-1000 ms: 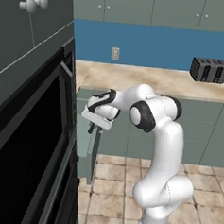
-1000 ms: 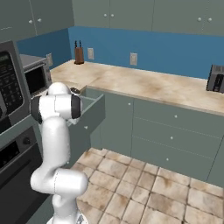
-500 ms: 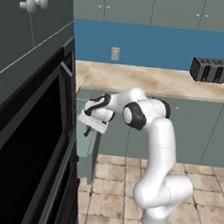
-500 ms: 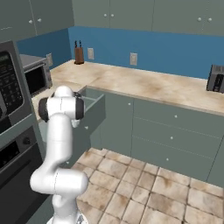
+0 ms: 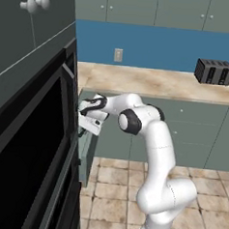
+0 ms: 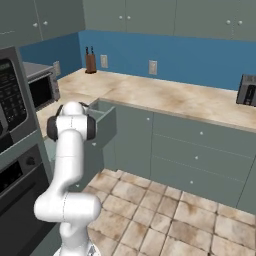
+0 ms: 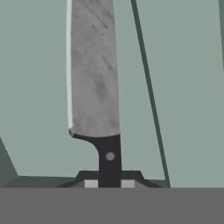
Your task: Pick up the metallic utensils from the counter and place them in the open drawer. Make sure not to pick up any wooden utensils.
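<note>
At the far left of the left base view stands the black oven (image 5: 32, 144), and just right of it the open drawer (image 5: 86, 151) juts out from the grey-green cabinets, its flat front edge-on to us. Our gripper (image 5: 85, 118) sits over that drawer, with the arm bent back to the right. In the hand view the jaws are clamped on the knife (image 7: 94, 83) at its black handle — blade running up and away from us over the pale grey-green inside of the drawer.

We judge the knife to be light, stiff and not fragile, so it will not sag or bend in the grip. The polished blade would be slippery and thin, a poor place to pinch. The handle is the right hold, and we have it close to where the blade begins, near the rivet, which keeps the balance fair. With so narrow a handle it could still pivot between the jaws if swung hard, so we would move it gently and let it go low — a drop from height might make it bounce or skid against the drawer wall.

To the right, the marbled worktop (image 5: 152, 83) runs along the blue wall, with a toaster (image 5: 214, 71) at its far right. In the right base view the drawer shows as a box just beside the arm's elbow.
</note>
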You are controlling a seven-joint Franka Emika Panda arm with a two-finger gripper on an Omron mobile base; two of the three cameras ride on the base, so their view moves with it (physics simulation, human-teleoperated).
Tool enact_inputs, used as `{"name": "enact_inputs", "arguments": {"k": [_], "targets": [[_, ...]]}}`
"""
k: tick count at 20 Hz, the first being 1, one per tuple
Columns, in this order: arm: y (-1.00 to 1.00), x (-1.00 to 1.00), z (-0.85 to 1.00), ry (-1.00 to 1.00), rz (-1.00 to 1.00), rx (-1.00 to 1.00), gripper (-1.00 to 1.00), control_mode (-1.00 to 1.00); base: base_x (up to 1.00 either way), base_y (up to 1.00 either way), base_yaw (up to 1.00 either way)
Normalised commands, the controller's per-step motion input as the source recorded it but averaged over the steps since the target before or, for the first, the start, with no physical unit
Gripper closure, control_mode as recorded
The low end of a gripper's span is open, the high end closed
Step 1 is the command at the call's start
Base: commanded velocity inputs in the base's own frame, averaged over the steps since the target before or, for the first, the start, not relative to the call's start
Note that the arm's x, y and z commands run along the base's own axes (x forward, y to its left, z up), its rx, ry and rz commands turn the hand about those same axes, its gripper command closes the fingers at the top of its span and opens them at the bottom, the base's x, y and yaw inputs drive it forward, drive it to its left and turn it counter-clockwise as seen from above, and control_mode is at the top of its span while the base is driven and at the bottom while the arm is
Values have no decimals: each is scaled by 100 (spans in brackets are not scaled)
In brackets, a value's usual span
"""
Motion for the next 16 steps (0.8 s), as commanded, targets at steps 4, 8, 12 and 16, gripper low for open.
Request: {"name": "enact_inputs", "arguments": {"k": [4,8,12,16], "targets": [[-54,0,-38,15,0,0,100,-100,0,0,0],[-66,0,-47,16,0,0,100,-100,0,0,0],[-72,0,-54,16,0,0,100,-100,0,0,0],[-98,0,-35,2,0,1,100,-100,0,0,0]]}}
